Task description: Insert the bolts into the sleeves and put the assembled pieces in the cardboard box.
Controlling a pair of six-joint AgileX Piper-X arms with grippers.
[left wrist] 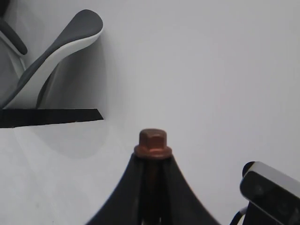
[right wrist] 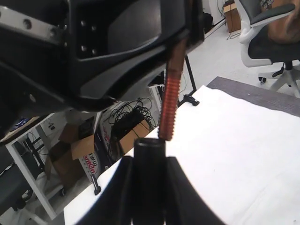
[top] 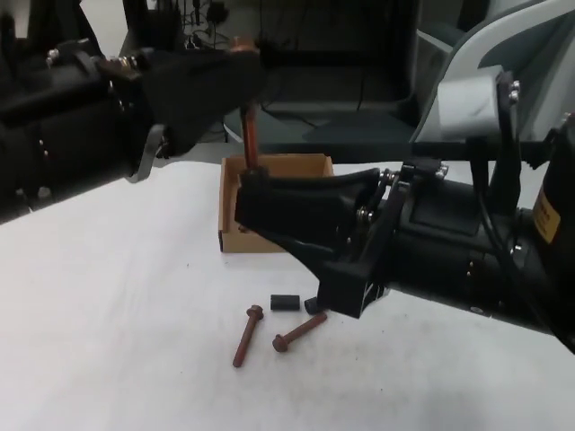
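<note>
Inserting step, held in mid-air over the cardboard box (top: 235, 241). Clamping a bolt (left wrist: 152, 140) in the left gripper (left wrist: 152, 158) and a sleeve (right wrist: 150, 149) in the right gripper (right wrist: 150, 164); threaded tip just at the sleeve mouth, seemingly tilted off its axis. Next, probably: straighten, then push in. Open air all round; loose bolts (top: 245, 337) and two loose sleeves (top: 284, 302) lying nearer, on the bench.

Two matte black robot arms. The left arm (top: 90, 99), up and left of the cardboard box (top: 235, 241), carries a silver metal bracket (top: 148, 154). The right arm (top: 449, 242), right of the box, shows silver hinge screws (top: 364, 214), a black cable (top: 485, 202) and a yellow label (top: 545, 215). The left gripper (left wrist: 152, 159) and right gripper (right wrist: 150, 161) have smooth black fingers that curve and taper.
</note>
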